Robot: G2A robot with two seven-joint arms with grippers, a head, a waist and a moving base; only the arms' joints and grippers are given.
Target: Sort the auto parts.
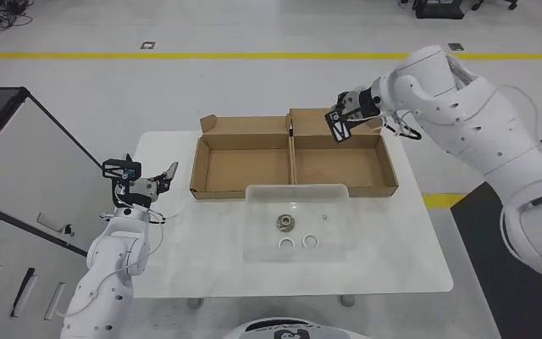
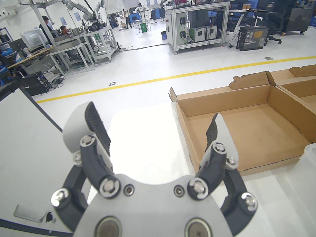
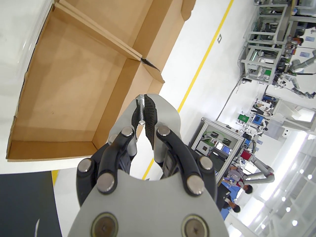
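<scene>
- Left gripper (image 2: 154,114): fingers spread, empty, near the left edge of my table (image 1: 398,254).
- Left box (image 1: 241,168), right box (image 1: 343,168): bare; parts (image 1: 284,224) wait in clear bin (image 1: 296,188).
- Right gripper (image 3: 143,98): I pinch a bolt (image 3: 141,112) over the right box's far wall; sorting barely begun.

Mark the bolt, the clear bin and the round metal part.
bolt (image 3: 141,111): right wrist view, threaded shank between the jaws.
clear bin (image 1: 296,187): top view, far rim.
round metal part (image 1: 284,224): top view, its middle.
</scene>
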